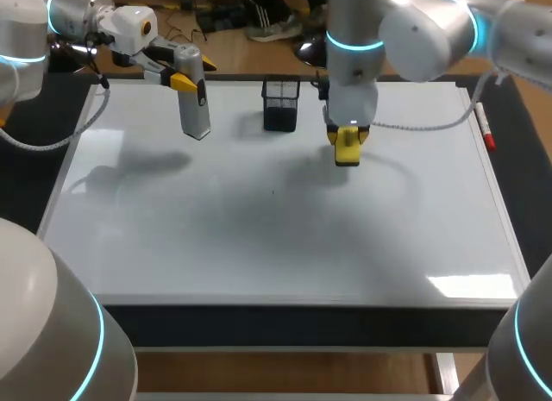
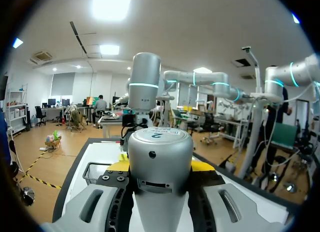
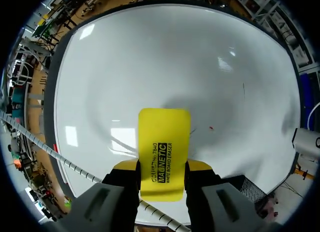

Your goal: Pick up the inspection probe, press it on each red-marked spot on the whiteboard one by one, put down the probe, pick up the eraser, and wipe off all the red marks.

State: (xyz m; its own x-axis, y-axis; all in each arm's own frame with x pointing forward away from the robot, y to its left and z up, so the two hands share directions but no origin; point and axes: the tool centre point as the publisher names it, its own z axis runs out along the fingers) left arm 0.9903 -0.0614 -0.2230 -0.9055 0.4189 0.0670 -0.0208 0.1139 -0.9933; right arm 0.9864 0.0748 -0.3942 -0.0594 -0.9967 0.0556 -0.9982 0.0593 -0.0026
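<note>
Left gripper (image 1: 178,78): clamped on the silver inspection probe (image 1: 196,106), which stands upright over the whiteboard's (image 1: 259,246) far left.
Right gripper (image 3: 162,167): gripping the yellow eraser (image 3: 163,149) from both sides, over the board's far middle.
Mesh holder (image 1: 280,104): black, between the grippers.

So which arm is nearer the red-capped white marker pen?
Right. Its jaws grip a yellow block eraser mid-board; the left jaws grip a silver cylindrical probe at the edge opposite the pen.
</note>
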